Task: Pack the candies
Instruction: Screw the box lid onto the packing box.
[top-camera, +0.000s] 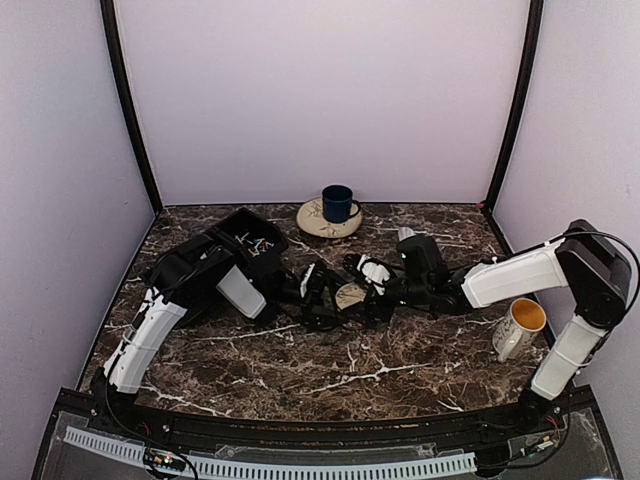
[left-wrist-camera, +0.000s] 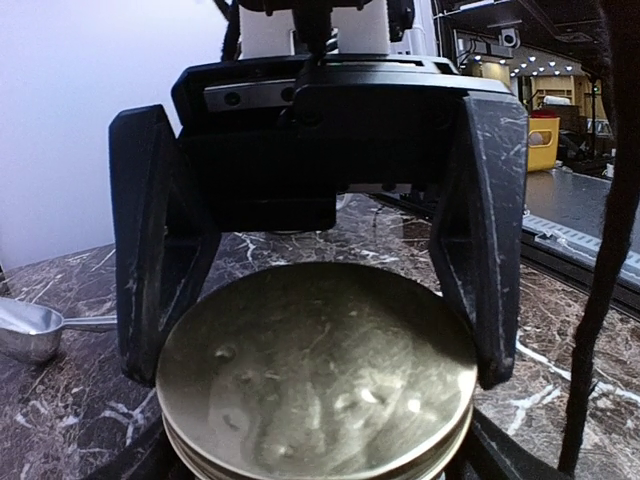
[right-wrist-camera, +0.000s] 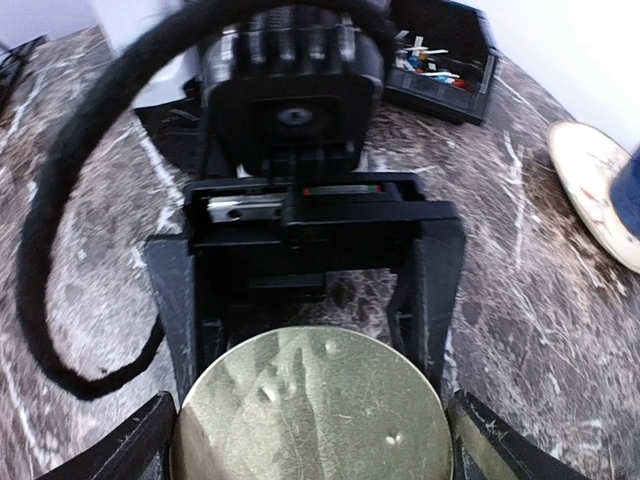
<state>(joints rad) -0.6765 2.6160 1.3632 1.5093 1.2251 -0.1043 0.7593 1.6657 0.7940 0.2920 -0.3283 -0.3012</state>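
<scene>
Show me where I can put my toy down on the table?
Bare table lies along the near side, in front of the gold lid, and in the far right corner past the plate. The middle is crowded: the left gripper and right gripper meet at the lid.

Counted on the tabletop: two mugs, one blue mug (top-camera: 337, 203) at the far edge and one white mug (top-camera: 518, 328) by the right edge. One plate (top-camera: 318, 224), one gold lid (left-wrist-camera: 318, 375), one black tray (top-camera: 232, 228) and one metal scoop (left-wrist-camera: 28, 328) were noted. Candies (right-wrist-camera: 430, 62) in the tray were several, too small to tally.
</scene>
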